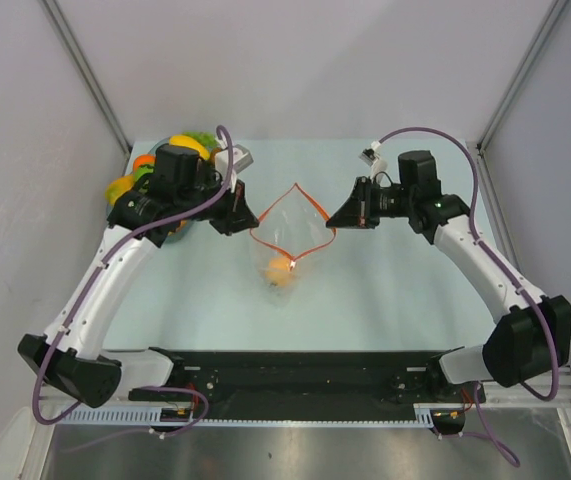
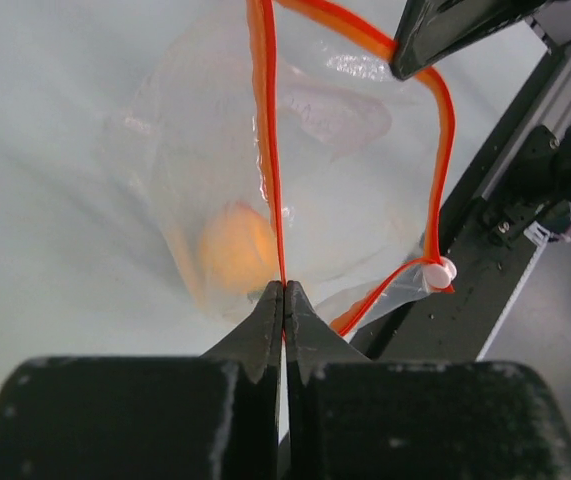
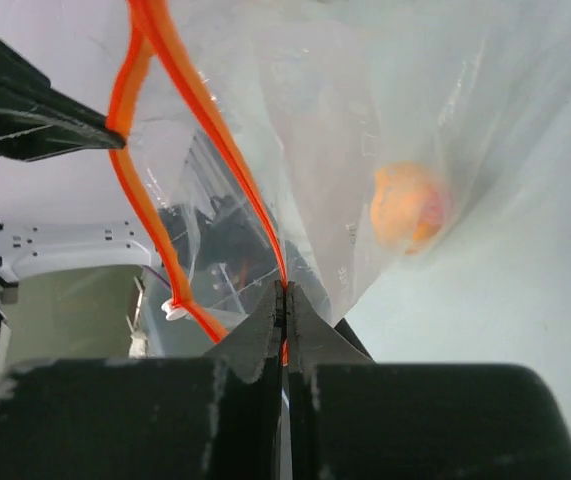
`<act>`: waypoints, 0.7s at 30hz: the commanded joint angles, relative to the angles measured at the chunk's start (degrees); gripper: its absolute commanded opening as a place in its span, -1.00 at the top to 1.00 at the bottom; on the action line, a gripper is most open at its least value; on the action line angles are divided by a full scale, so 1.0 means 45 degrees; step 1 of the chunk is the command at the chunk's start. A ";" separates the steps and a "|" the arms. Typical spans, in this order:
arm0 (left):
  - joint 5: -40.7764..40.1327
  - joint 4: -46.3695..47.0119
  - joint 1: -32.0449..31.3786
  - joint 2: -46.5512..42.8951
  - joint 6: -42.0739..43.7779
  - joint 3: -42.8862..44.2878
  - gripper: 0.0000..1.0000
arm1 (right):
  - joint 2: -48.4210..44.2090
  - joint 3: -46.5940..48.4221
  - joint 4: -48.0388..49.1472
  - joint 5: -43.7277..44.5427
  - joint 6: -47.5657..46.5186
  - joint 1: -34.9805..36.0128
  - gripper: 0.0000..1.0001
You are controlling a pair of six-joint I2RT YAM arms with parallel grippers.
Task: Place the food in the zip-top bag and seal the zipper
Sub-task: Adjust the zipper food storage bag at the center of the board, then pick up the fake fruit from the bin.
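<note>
The zip-top bag (image 1: 287, 245) hangs held up over the table between both grippers, its mouth pulled open into a diamond. My left gripper (image 1: 251, 227) is shut on the left side of the red-orange zipper (image 2: 265, 150). My right gripper (image 1: 334, 226) is shut on the zipper's (image 3: 215, 130) opposite side. One orange piece of food (image 1: 280, 268) lies at the bottom of the bag, also seen through the plastic in the wrist views (image 2: 235, 248) (image 3: 410, 205). A white slider (image 2: 438, 272) sits at the zipper's near corner.
More toy food (image 1: 155, 165), green, orange and yellow, is piled at the back left behind my left arm. A small grey block (image 1: 240, 157) lies near it. The black base rail (image 1: 315, 375) runs along the near edge. Walls close in on both sides.
</note>
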 commanded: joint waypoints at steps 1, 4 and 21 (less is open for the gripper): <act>0.0383 -0.0502 -0.0177 -0.0103 0.0231 -0.0444 1.00 | -0.0821 0.0482 -0.1551 0.0712 -0.1623 0.0205 1.00; -0.0203 -0.0208 -0.0177 0.0053 0.0230 -0.0757 0.99 | -0.0569 -0.0044 -0.1339 0.0852 -0.1490 0.0244 1.00; -0.4048 0.2507 0.4235 0.3117 0.0911 0.2717 -0.99 | 0.0252 -0.0438 0.0303 0.1966 -0.0298 0.0869 1.00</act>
